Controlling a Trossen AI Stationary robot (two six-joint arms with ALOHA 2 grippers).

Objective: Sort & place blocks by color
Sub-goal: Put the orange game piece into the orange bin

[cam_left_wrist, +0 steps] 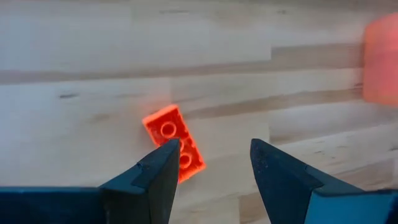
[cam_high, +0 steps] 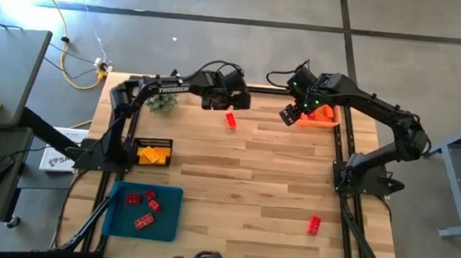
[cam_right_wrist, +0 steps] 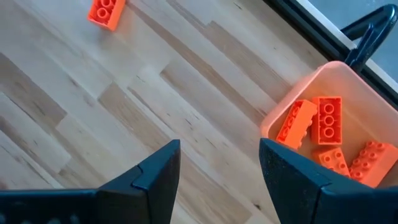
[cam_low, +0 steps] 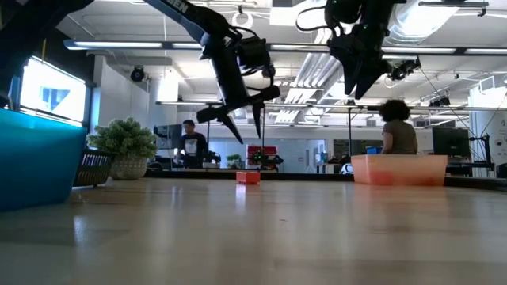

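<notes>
A red block (cam_high: 231,119) lies flat on the wooden table near the far edge. My left gripper (cam_high: 234,104) hangs open above it, pointing steeply down. In the left wrist view the block (cam_left_wrist: 174,140) shows partly behind one finger, off to the side of the gap (cam_left_wrist: 214,152). In the low view the left gripper (cam_low: 247,131) is well above the block (cam_low: 248,177). My right gripper (cam_high: 289,115) hangs open and holding nothing beside the orange tray (cam_high: 334,121), which holds several orange blocks (cam_right_wrist: 326,121). A second red block (cam_high: 314,225) lies near the front right.
A black tray (cam_high: 140,142) with yellow blocks stands at the left edge. A blue tray (cam_high: 171,197) with red blocks stands at the near left. A green plant ball (cam_high: 162,103) sits at the far left. Bare wood stretches across the table's middle.
</notes>
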